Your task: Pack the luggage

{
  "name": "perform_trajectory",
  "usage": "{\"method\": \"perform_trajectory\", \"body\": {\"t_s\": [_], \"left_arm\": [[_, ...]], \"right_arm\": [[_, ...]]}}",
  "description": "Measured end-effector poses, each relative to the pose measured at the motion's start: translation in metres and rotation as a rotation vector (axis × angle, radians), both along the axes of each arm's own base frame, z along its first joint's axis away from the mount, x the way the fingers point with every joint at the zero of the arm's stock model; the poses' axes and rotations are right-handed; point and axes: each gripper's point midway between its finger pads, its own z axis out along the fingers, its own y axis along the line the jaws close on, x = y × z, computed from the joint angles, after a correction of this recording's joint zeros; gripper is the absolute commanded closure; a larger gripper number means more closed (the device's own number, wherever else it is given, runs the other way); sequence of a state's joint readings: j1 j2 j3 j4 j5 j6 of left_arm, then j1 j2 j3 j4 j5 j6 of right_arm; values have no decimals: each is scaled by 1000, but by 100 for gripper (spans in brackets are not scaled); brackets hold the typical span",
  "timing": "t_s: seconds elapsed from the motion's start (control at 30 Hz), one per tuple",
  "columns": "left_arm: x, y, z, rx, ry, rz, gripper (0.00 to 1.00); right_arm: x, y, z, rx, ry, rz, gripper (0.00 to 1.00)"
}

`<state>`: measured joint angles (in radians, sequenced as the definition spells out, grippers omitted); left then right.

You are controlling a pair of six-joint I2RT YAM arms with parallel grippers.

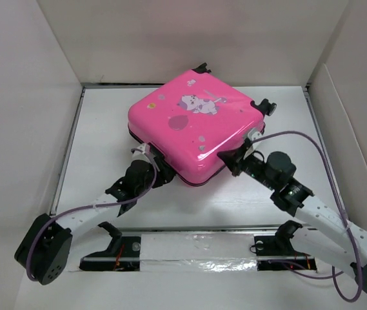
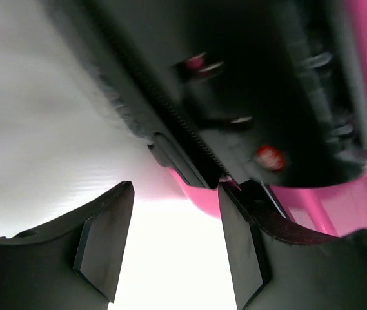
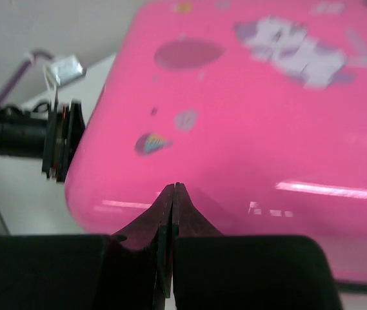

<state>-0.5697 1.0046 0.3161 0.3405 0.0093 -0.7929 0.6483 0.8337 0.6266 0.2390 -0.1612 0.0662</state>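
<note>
A: Where is the luggage?
B: The luggage lies flat on the table, mid-width and toward the far edge. The printed shell faces up and the halves are together.
A: Jaws?
B: The left gripper sits at the case's near-left side, roughly half open, with nothing between the fingers. The zipper track runs just beyond them. The right gripper is at the near-right side, pressed fully closed and empty, tips at the pink lid.
A: Step?
B: My judgement is closing up, at the zipper stage. I cannot tell whether it is zipped.
A: Next move?
B: Probably locate the zipper pull and pinch it with the left gripper while the right steadies the lid.
</note>
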Motion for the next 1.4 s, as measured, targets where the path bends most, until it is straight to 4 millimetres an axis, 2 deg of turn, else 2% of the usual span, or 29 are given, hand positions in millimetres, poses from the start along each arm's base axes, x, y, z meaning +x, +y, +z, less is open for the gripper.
{"method": "perform_trajectory", "body": {"t_s": [0.1,0.2,0.33,0.47,0.57,0.67,0.7,0.8,0.9,0.97,1.07,1.23,1.4], "left_arm": [[-7,-25,6,37,-22,-75,47],[-11,-32,11,49,-47,-96,46],[-4,-15,20,44,-80,-39,48],[7,12,30,20,-117,51,50],[7,16,35,16,-132,58,49],[6,19,39,13,-141,68,44],[7,21,42,8,-148,75,38],[6,25,58,-33,-184,98,32],[8,26,84,-105,-252,124,32],[10,26,94,-138,-280,139,32],[18,26,95,-153,-282,162,33],[35,21,79,-146,-251,186,36],[49,15,86,-180,-295,199,45]], "right_arm": [[-17,-2,-43,-38,75,0,100],[-27,-18,-43,3,70,-58,98],[-28,-31,-54,22,86,-117,96],[-27,-31,-91,-36,169,-144,94],[-30,-29,-118,-84,226,-147,91],[-35,-28,-135,-103,258,-140,81],[-37,-28,-139,-108,267,-137,80],[-39,-26,-143,-115,275,-135,78],[-39,-27,-142,-112,269,-140,78],[-40,-27,-139,-107,263,-141,77],[-41,-27,-133,-84,249,-142,76],[-44,-29,-131,-66,246,-141,71],[-45,-30,-126,-50,232,-138,71]]}}
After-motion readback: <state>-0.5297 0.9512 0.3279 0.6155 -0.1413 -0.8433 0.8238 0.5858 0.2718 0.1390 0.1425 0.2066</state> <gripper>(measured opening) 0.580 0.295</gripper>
